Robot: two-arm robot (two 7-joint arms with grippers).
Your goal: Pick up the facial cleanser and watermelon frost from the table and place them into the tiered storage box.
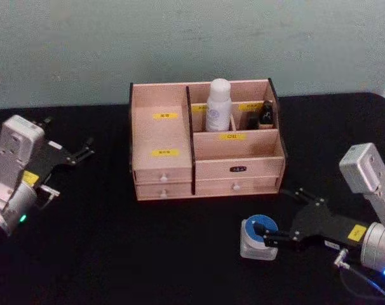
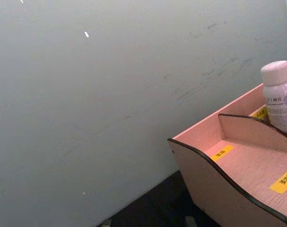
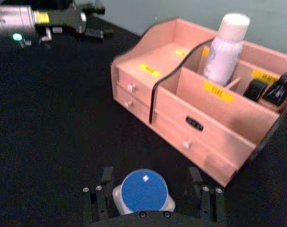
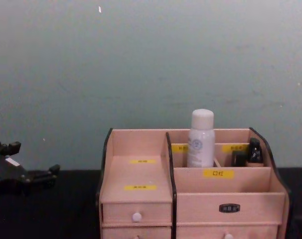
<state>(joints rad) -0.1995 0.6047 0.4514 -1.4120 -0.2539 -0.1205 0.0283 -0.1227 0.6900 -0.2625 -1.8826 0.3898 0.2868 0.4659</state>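
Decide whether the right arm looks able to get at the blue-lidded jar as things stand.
Probably yes. The right gripper is at the watermelon frost, with its open fingers on either side of the jar. Nothing on the table stands between them.

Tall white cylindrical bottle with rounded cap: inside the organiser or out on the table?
Inside, upright: the tall white cylindrical bottle stands in a rear compartment of the pale pink wooden organiser.
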